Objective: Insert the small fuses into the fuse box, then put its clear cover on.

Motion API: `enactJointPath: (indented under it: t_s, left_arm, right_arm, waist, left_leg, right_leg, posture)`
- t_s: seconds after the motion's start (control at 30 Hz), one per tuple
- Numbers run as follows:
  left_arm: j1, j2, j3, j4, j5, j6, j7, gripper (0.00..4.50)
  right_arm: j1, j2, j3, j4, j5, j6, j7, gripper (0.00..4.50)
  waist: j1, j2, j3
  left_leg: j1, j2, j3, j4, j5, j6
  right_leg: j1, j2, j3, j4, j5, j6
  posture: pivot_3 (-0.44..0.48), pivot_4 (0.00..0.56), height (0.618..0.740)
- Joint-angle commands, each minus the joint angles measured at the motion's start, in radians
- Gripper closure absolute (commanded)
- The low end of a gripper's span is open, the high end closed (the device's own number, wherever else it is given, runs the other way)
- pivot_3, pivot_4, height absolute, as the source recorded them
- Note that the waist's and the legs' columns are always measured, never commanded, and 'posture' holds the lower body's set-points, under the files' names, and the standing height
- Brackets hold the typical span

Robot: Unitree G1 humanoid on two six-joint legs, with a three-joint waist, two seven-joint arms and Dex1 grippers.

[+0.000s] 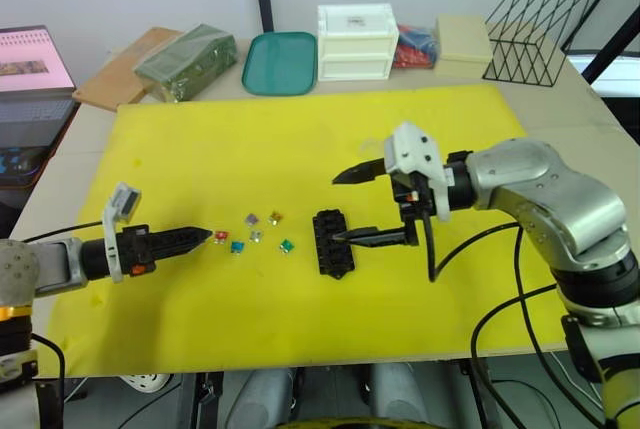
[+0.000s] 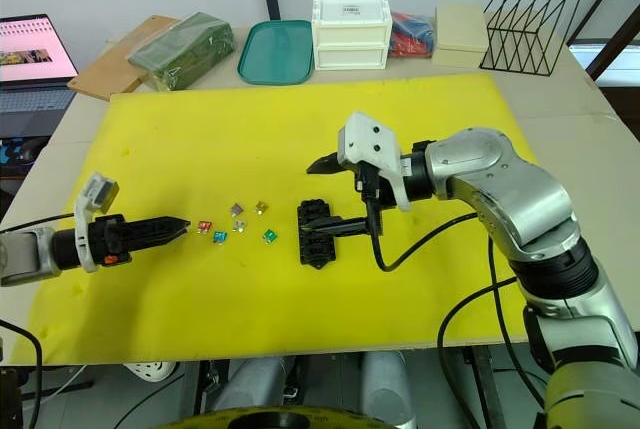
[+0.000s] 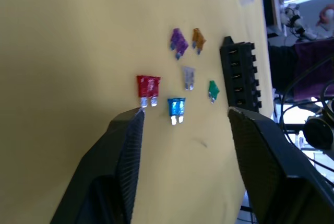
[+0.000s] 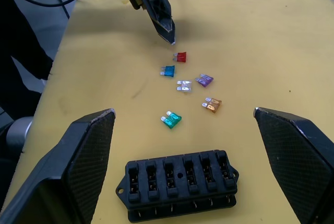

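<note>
My left gripper [image 3: 182, 117] is parted and holds nothing. It lies low over the yellow mat [image 1: 300, 129] with its tips just beside the red fuse [image 3: 147, 87]; one fingertip [image 3: 136, 113] sits right at that fuse's metal legs.

My right gripper [image 1: 345, 207] is spread wide and empty. Its lower finger [image 1: 375, 238] reaches past the right edge of the fuse box [image 1: 332, 242] in view; I cannot tell whether it touches.

The fuse box lies flat on the mat, near centre, slots facing up and all unfilled.

The six small fuses lie loose on the mat at 9 o'clock from the fuse box, between it and my left gripper:
- red fuse: farthest from the box.
- blue fuse [image 1: 237, 247]: just beside the red one.
- grey fuse [image 1: 256, 237]: centre of the cluster.
- purple fuse [image 1: 251, 219] and amber fuse [image 1: 274, 217]: far side of the cluster.
- green fuse [image 1: 286, 245]: closest to the box.
</note>
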Motion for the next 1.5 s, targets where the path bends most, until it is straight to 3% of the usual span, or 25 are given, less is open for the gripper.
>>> enactJointPath:
  t_s: [0.03,0.67,1.03,1.17,1.33,1.5]
  left_arm:
    - [-0.003,-0.007,0.031,0.021,-0.015,0.016,0.013,1.65]
    - [-0.128,-0.136,-0.025,0.096,0.010,0.037,0.102,1.65]
    - [-0.092,-0.107,-0.118,0.102,0.058,-0.036,0.046,1.65]
    - [-0.089,-0.105,-0.128,0.104,0.065,-0.052,0.034,2.58]
    - [-0.075,-0.100,-0.129,0.106,0.075,-0.065,0.017,4.42]
    - [-0.032,-0.069,-0.168,0.102,0.113,-0.126,-0.015,4.47]
  right_arm:
    - [-0.020,-0.001,-0.006,-0.012,-0.008,-0.024,0.011,0.00]
    - [-0.029,0.010,-0.010,-0.032,-0.010,-0.008,-0.005,0.00]
    - [-0.026,0.007,-0.019,-0.058,0.008,0.019,-0.029,0.00]
    - [-0.029,0.006,-0.017,-0.057,0.010,0.021,-0.029,0.00]
    - [-0.030,0.004,-0.016,-0.058,0.010,0.020,-0.026,0.00]
    - [-0.041,0.005,-0.013,-0.050,0.007,0.017,-0.020,0.00]
  waist:
    - [0.000,0.000,0.000]
    - [0.003,-0.001,0.000]
    - [0.003,-0.001,-0.001]
    - [0.002,-0.001,-0.001]
    - [0.001,0.000,-0.001]
    - [-0.003,0.000,-0.001]
  left_leg:
    - [0.000,0.000,0.000,0.000,0.000,0.000]
    - [0.000,-0.001,0.000,0.000,0.000,0.000]
    - [0.000,-0.001,0.000,0.000,0.000,0.000]
    - [0.000,-0.001,0.000,0.000,0.000,0.000]
    - [0.000,-0.001,0.000,0.000,0.000,0.000]
    - [0.001,0.000,0.000,0.000,0.000,0.000]
  right_leg:
    - [0.000,0.000,0.000,0.000,0.000,0.000]
    - [0.000,-0.001,0.000,0.000,0.000,0.000]
    - [0.000,-0.001,0.000,0.000,0.000,0.000]
    - [0.000,-0.001,0.000,0.000,0.000,0.000]
    - [0.000,-0.001,0.000,0.000,0.000,0.000]
    - [0.000,-0.001,0.001,0.000,0.000,0.000]
  posture:
    - [0.000,0.150,0.740]
    - [0.000,0.150,0.740]
    - [0.000,0.150,0.740]
    - [0.000,0.150,0.740]
    - [0.000,0.150,0.740]
    - [0.000,0.150,0.740]
